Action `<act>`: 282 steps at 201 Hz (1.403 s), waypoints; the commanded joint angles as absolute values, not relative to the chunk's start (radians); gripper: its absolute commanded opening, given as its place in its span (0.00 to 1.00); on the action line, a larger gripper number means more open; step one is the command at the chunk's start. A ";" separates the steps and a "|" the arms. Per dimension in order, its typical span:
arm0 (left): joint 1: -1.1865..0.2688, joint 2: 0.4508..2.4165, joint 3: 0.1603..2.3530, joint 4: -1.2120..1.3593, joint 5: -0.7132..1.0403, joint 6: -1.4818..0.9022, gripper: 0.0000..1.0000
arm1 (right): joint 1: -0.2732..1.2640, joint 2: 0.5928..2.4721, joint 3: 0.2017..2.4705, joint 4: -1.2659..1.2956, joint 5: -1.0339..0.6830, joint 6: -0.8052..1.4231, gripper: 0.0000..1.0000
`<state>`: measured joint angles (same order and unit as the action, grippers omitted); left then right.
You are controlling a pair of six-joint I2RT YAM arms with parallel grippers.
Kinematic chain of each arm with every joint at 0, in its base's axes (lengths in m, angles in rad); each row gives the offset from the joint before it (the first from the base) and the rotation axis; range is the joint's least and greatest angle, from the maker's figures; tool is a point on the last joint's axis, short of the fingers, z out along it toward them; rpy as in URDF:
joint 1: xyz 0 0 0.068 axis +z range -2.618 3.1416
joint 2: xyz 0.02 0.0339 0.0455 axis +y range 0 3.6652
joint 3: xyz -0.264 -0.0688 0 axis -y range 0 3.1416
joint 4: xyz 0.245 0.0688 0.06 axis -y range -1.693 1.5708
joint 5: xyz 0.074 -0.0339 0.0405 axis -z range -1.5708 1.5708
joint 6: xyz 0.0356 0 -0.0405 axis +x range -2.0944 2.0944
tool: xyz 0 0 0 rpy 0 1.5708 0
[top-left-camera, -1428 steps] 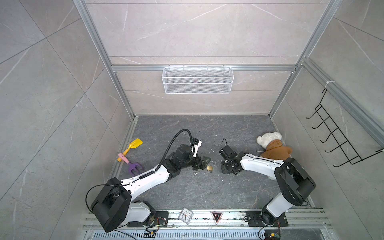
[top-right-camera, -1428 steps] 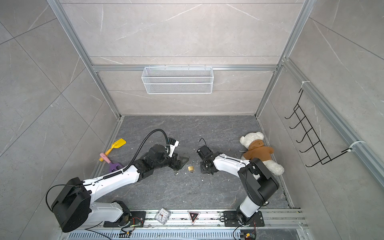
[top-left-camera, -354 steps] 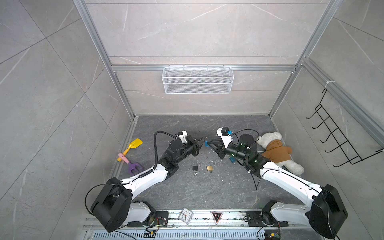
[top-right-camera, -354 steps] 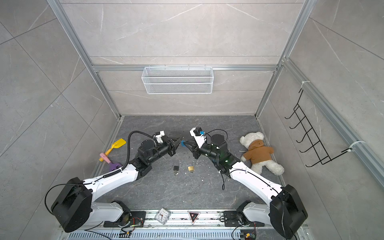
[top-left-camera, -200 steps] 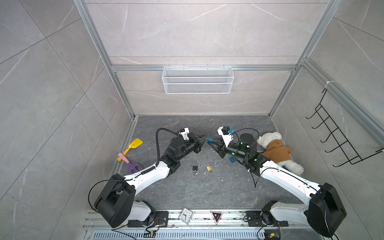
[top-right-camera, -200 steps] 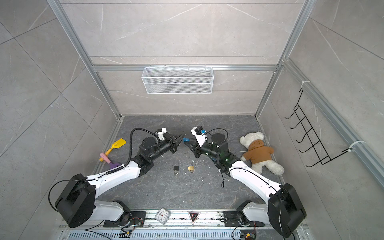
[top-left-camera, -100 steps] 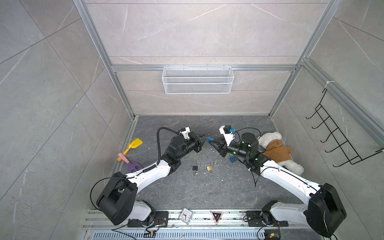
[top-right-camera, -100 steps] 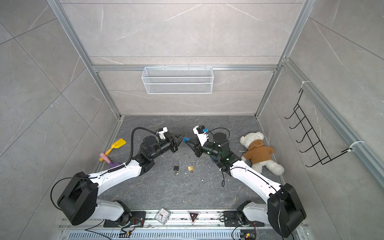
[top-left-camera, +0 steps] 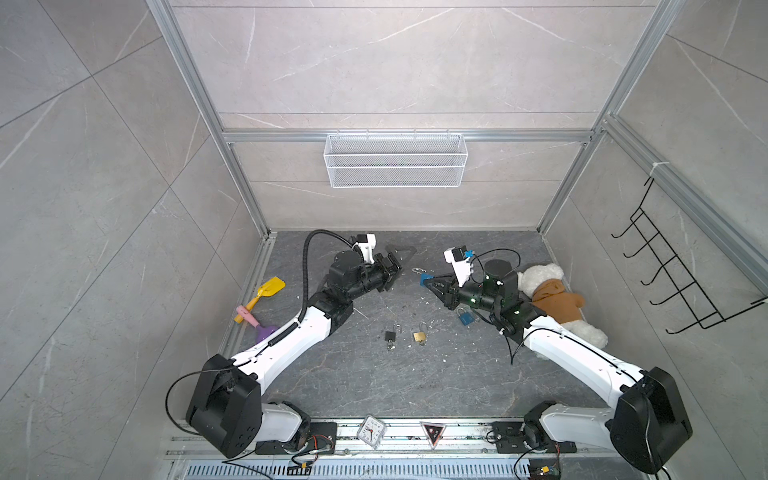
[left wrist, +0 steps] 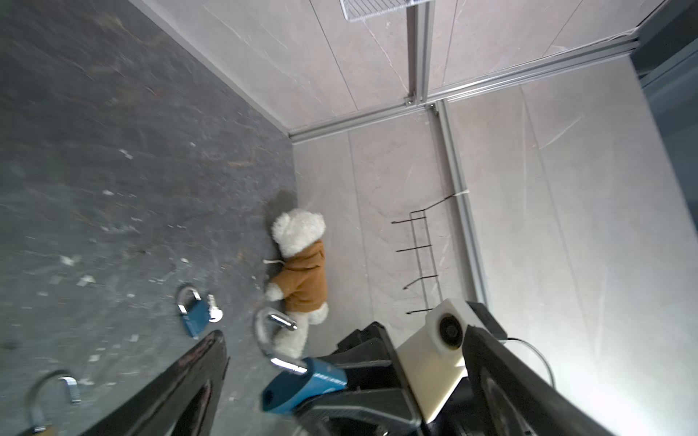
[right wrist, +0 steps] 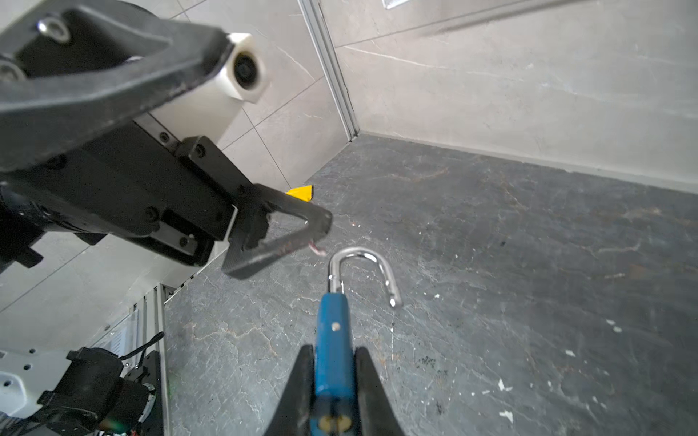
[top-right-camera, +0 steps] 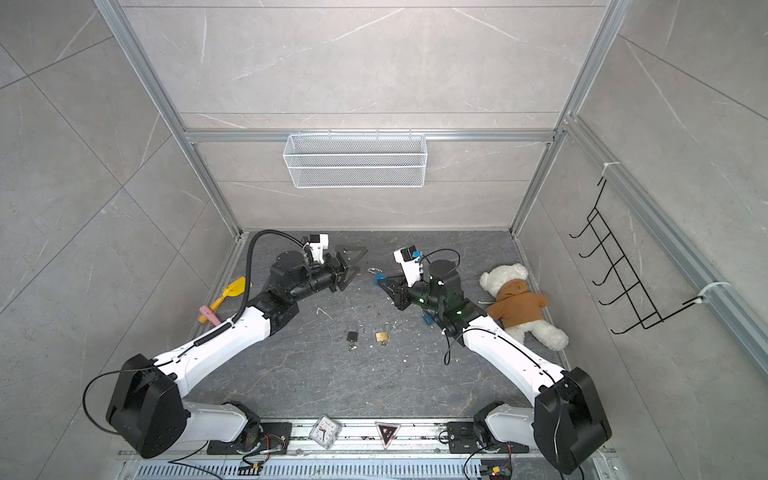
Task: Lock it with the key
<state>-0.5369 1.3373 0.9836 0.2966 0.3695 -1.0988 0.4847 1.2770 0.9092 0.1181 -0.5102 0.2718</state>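
My right gripper [right wrist: 332, 364] is shut on the body of a blue padlock [right wrist: 332, 328], held above the floor with its silver shackle [right wrist: 362, 260] swung open; both top views show the padlock [top-left-camera: 424, 281] [top-right-camera: 379, 281]. My left gripper [top-left-camera: 404, 264] [top-right-camera: 356, 264] faces it from a short gap away, open and empty, and one finger [right wrist: 279, 241] ends near the shackle. The left wrist view shows the held padlock [left wrist: 306, 385] between my open left gripper [left wrist: 345, 339] jaws, with a dark keyhole and no key. A silver key [left wrist: 215, 313] lies at a second blue padlock [left wrist: 194, 315] on the floor.
A black padlock [top-left-camera: 390, 336] and a brass padlock [top-left-camera: 419, 336] lie mid-floor. A teddy bear [top-left-camera: 552, 297] in a brown hoodie lies by the right wall and toy shovels [top-left-camera: 259, 305] by the left. A wire basket [top-left-camera: 395, 160] hangs on the back wall.
My left gripper's jaws have gone from shut to wide open. My right gripper still holds the blue padlock in about the same place.
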 commanded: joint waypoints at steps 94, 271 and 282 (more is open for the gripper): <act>-0.503 1.121 0.730 0.437 0.514 -0.392 0.94 | 0.422 1.111 0.887 -0.083 -0.893 0.557 0.00; -0.504 1.316 0.739 0.791 0.932 -0.615 0.79 | 0.421 1.198 0.820 0.199 -0.987 0.736 0.00; -0.506 1.321 0.738 0.810 0.936 -0.629 0.78 | 0.420 1.199 0.816 0.219 -0.984 0.749 0.00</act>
<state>-0.5037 1.3178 0.7006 0.7086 0.8925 -0.5861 0.4240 1.2007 0.8104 0.1368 -0.9886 0.7227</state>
